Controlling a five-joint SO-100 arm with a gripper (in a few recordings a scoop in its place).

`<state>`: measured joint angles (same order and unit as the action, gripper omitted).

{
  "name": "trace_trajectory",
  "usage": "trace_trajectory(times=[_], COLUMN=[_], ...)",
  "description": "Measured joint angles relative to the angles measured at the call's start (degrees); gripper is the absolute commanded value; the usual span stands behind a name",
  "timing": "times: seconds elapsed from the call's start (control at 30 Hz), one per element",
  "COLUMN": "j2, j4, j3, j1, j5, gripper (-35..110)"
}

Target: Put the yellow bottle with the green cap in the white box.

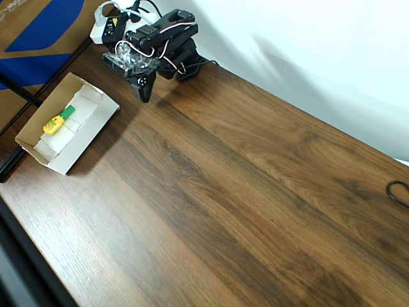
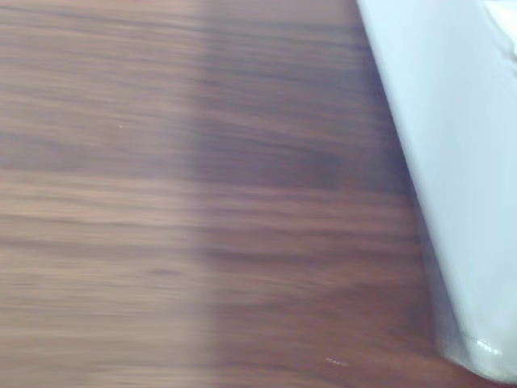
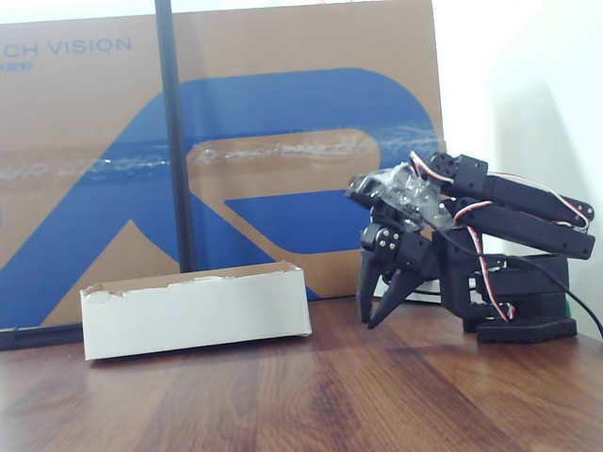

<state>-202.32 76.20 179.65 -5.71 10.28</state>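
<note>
Overhead view: bottle (image 1: 57,120), yellow with green cap, lying flat inside the white box (image 1: 89,131) at the bench's (image 1: 243,204) left end; black arm folded near the far edge, its end effector (image 1: 146,91) empty, pointing down, well apart from the box. Wrist view: blurred wood grain, pale wall at right. Fixed view: box (image 3: 196,316) at left, end effector (image 3: 377,306) to its right, fingers slightly spread, tips just above the bench (image 3: 311,400); blue-printed cardboard (image 3: 283,141) behind.
</note>
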Motion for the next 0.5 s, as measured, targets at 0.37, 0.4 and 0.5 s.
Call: trace_trajectory(times=[0.37,0.4,0.5], j2=[-0.2,-0.2,-0.2], j4=[0.1,0.1,0.1], j3=[0.0,0.0,0.0], j1=[-0.3,-0.3,-0.2], j5=[-0.3,-0.3,-0.3], gripper=[0,0,0])
